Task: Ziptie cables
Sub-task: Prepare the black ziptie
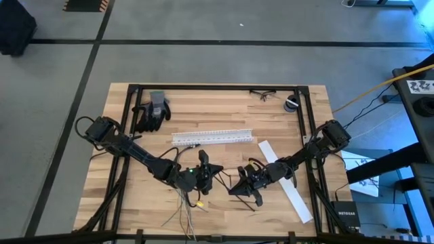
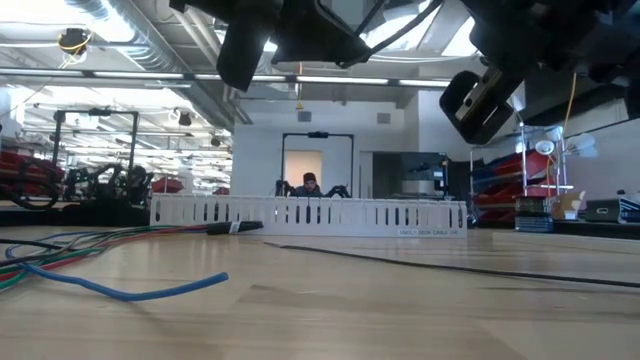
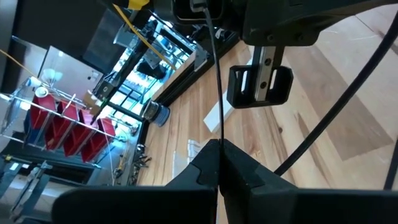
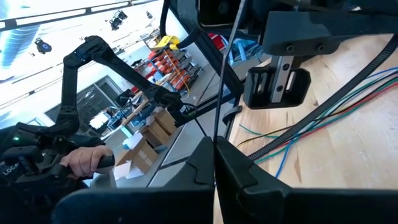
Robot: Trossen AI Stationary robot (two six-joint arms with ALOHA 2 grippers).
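A thin black ziptie (image 1: 226, 178) spans the gap between my two grippers above the table's near middle. My left gripper (image 1: 218, 171) and my right gripper (image 1: 234, 188) face each other, each shut on one end of it. The cables (image 1: 188, 203), a loose bundle of limp coloured wires, lie on the wood near the left gripper and show as cables (image 2: 90, 245) in the low view. A second black ziptie (image 2: 450, 268) lies flat on the table; in the right wrist view this ribbed ziptie (image 4: 336, 102) crosses over the cables (image 4: 311, 134). My left gripper (image 3: 219, 149) pinches one end of the ziptie (image 3: 218, 124) between its two shut fingers. The strip runs straight out from the fingertips toward the right gripper and is lifted clear of the table. My right gripper (image 4: 215, 146) pinches the other end of the ziptie (image 4: 217, 118) between its shut fingers. The strip runs straight out toward the left gripper, clear of the wood.
The white slotted channel (image 1: 213, 137) lies across the table's middle, with its flat white cover strip (image 1: 285, 179) slanting under the right arm. Black gloves (image 1: 152, 112), glasses (image 1: 263, 95) and a tape roll (image 1: 291, 103) sit at the far edge. A person (image 2: 310, 185) is in the room behind.
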